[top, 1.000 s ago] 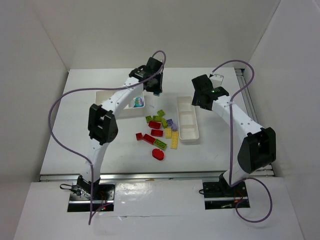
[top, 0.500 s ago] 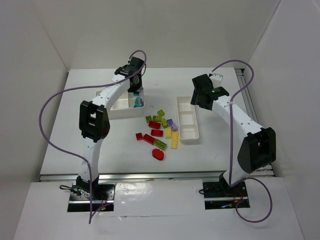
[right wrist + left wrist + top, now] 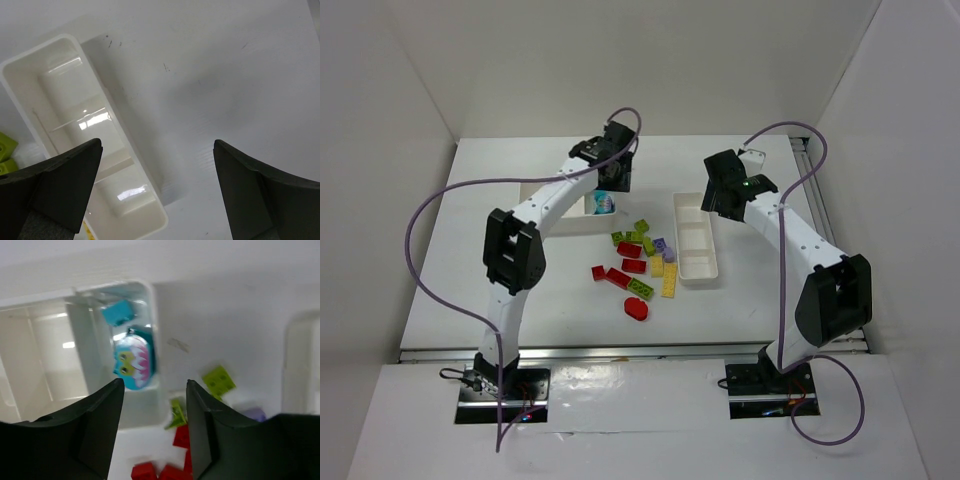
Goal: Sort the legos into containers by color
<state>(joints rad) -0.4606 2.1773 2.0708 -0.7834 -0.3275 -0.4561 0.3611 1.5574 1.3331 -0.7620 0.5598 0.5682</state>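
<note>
The left claw [image 3: 154, 385] hangs partly open and empty over the right-hand compartment of the wide tray [image 3: 153, 315], its 2 fingers [image 3: 107, 415] apart and touching nothing. In that compartment, straight below the gap, lie a teal brick [image 3: 118, 313] and a rounded teal piece [image 3: 132, 362] with a white and pink face; the tray's other compartments, as far as the wrist view shows them, hold nothing. Just right of the tray on the table [image 3: 470, 270] sits the loose pile [image 3: 640, 262]: a lime brick [image 3: 218, 380] nearest, red bricks [image 3: 165, 472] below it and a blurred lilac one [image 3: 252, 414] farther right, with yellow bricks and the flat red oval [image 3: 637, 308] at the pile's near edge. The right claw [image 3: 157, 145] is spread wide and empty, above the far end of the narrow tray [image 3: 116, 122], which lies right of the pile and holds no bricks in the part seen.
</note>
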